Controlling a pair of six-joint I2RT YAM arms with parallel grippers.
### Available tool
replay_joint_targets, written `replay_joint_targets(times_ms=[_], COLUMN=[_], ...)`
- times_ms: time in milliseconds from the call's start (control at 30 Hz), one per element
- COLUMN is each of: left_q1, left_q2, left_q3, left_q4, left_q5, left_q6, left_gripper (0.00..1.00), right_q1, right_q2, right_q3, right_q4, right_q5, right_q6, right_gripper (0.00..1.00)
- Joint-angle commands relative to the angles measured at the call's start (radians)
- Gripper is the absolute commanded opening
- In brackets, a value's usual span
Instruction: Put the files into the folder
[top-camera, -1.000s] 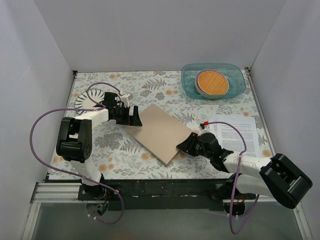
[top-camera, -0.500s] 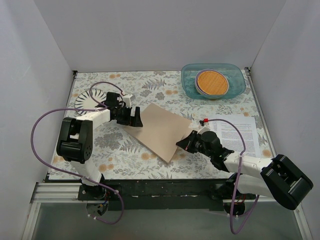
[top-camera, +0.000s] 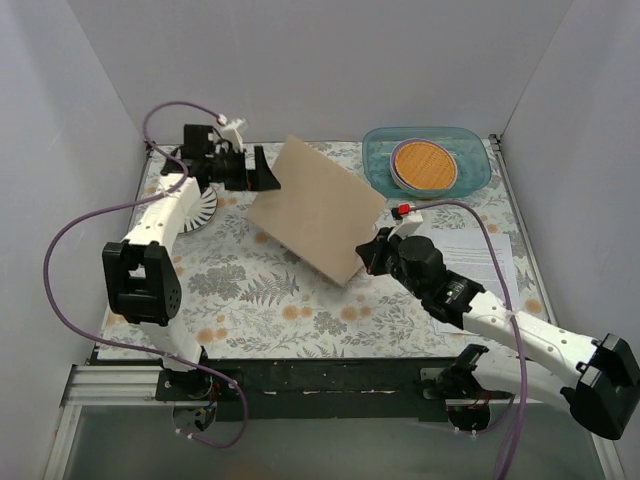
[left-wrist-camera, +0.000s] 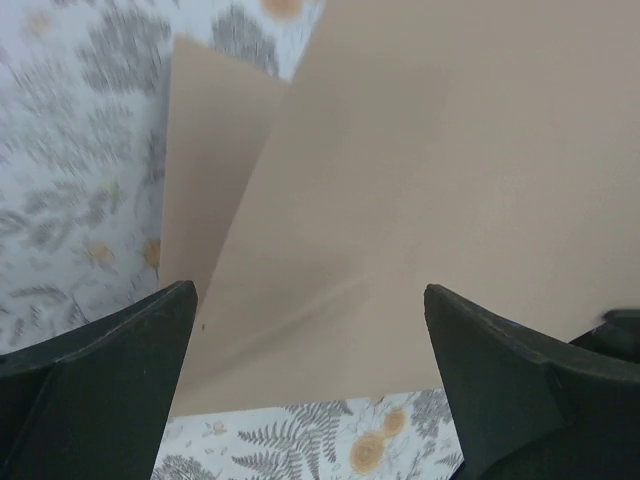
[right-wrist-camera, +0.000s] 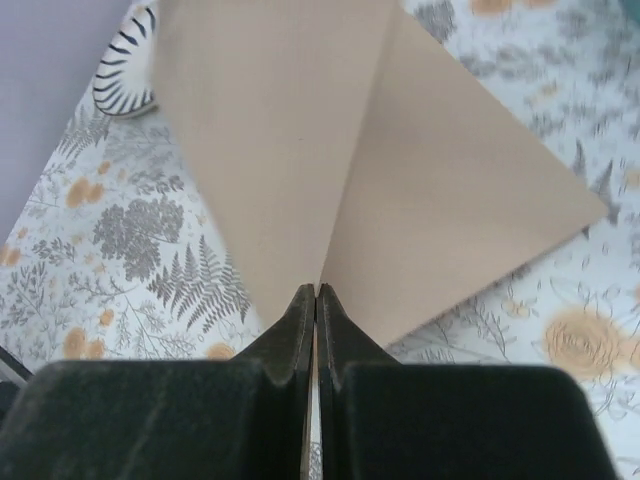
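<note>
Top external view: the left arm reaches toward the far left of the bench (top-camera: 260, 290), above a black-and-white striped plate (top-camera: 203, 207) that it partly hides. The left hand (top-camera: 262, 175) sits just beside the far left corner of the folder (top-camera: 320, 205). Whether it touches the folder cannot be told.

Left wrist view: the two fingers (left-wrist-camera: 100, 400) are spread wide, with nothing between them. Tan cardboard fills the field ahead. One cover lies lower at the left and the other stands tilted above it.

Top external view: the folder occupies the bench centre, partly open, with its far edge raised. The right hand (top-camera: 368, 256) is at the folder's near right corner.

Right wrist view: the fingers are pressed together and pinch the thin cardboard edge. The two covers spread away from the pinch point in a V.

Top external view: the files (top-camera: 487, 262) lie flat on the bench right of the right hand, apart from the folder. A clear blue-green tub (top-camera: 380, 165) stands at the far right and holds round orange discs (top-camera: 424, 165).
</note>
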Motion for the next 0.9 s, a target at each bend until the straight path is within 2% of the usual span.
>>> replay_joint_targets(times_ms=[0, 100, 167, 300, 400, 500, 533, 633, 733, 867], left_q1=[0.121, 0.127, 0.127, 0.127, 0.127, 0.127, 0.159, 0.17, 0.179, 0.213], left_q2=[-0.021, -0.022, -0.05, -0.086, -0.114, -0.122, -0.123, -0.133, -0.148, -0.172], left_q3=[0.266, 0.26, 0.211, 0.102, 0.07, 0.089, 0.096, 0.117, 0.126, 0.148], left_q4=[-0.134, -0.17, -0.153, -0.141, -0.128, -0.147, -0.156, -0.167, -0.179, -0.204], left_q5=[0.173, 0.162, 0.171, 0.162, 0.158, 0.155, 0.156, 0.164, 0.149, 0.129], left_q6=[-0.091, -0.065, -0.057, -0.045, -0.042, -0.037, -0.036, -0.044, -0.044, -0.027], left_gripper=[0.98, 0.98, 0.98, 0.98, 0.98, 0.98, 0.98, 0.98, 0.98, 0.98], right_q1=[0.153, 0.315, 0.406, 0.536, 0.604, 0.685, 0.725, 0.771, 0.799, 0.799], right_q2=[0.005, 0.103, 0.181, 0.281, 0.378, 0.479, 0.511, 0.646, 0.743, 0.826], right_q3=[0.159, 0.253, 0.29, 0.315, 0.356, 0.381, 0.394, 0.479, 0.528, 0.578], right_q4=[-0.075, -0.126, -0.199, -0.182, -0.244, -0.235, -0.239, -0.304, -0.31, -0.325], right_q5=[0.224, 0.466, 0.55, 0.732, 0.754, 0.789, 0.809, 0.84, 0.814, 0.731], right_q6=[-0.261, -0.368, -0.381, -0.471, -0.5, -0.607, -0.659, -0.683, -0.707, -0.66], right_gripper=[0.01, 0.01, 0.01, 0.01, 0.01, 0.01, 0.01, 0.01, 0.01, 0.01])
